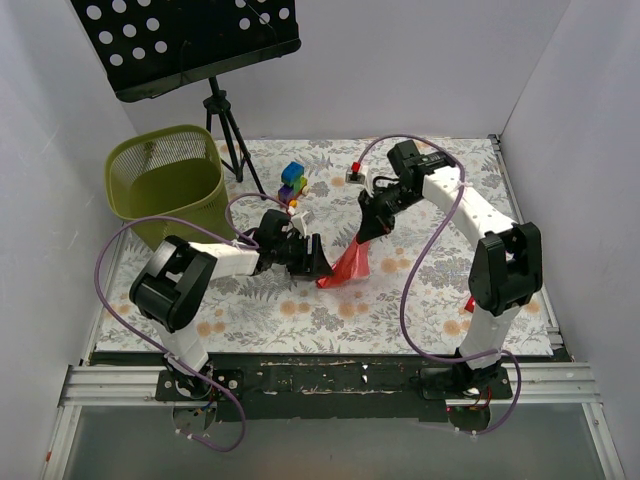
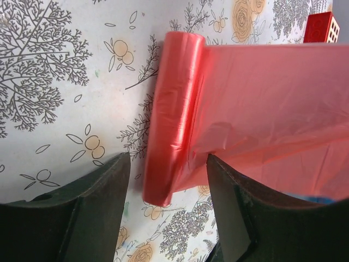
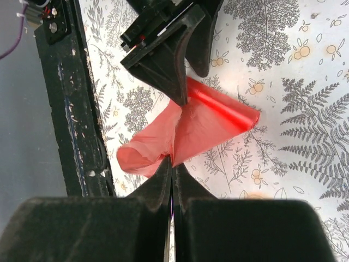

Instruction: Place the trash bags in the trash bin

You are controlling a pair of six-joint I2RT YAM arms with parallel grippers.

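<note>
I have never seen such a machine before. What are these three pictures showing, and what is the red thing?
The big picture is taken from above and behind two robot arms bolted at the near edge of a table with a floral cover. The other two come from small cameras on each wrist, looking past that arm's own dark fingers.

The red thing is a roll of thin plastic trash bags, partly unrolled. The right gripper has its jaws shut on the loose film and lifts it. The left gripper has open jaws on either side of the roll, not gripping it.

At the back left stands an olive-green mesh trash bin, beside a black music stand. Small coloured blocks lie nearby.
</note>
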